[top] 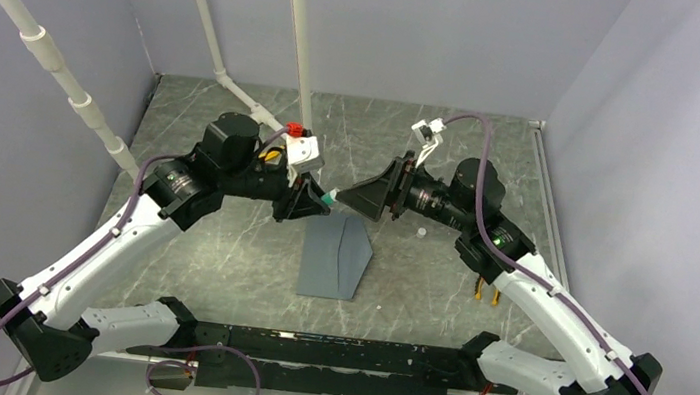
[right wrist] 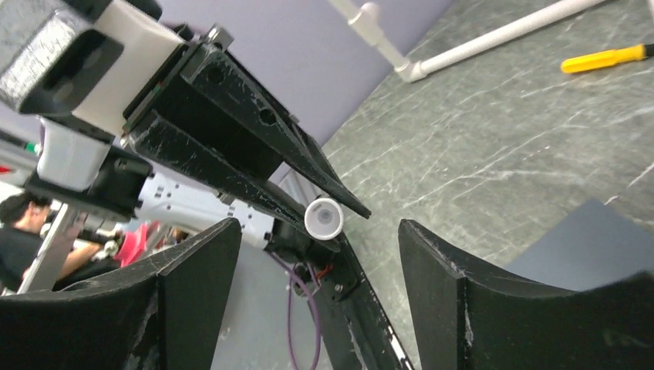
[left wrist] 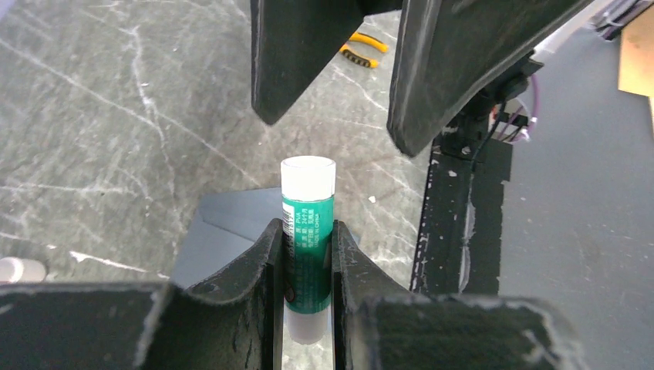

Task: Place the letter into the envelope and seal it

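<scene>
Across the upper part of the top view, white pipes (top: 297, 40) rising from a veined, grey stone-look table (top: 218, 252). Right of centre, a small white piece (top: 419, 233) and a yellow-handled tool (top: 485, 293). At centre, flat on the table, the slate-grey envelope (top: 334, 256), pointed flap toward frame right, just below both grippers, touched by neither. Left gripper (top: 317, 201) clamped on a green glue stick (left wrist: 308, 223) with a white end. Right gripper (top: 354, 198) spread wide, facing that end.
</scene>
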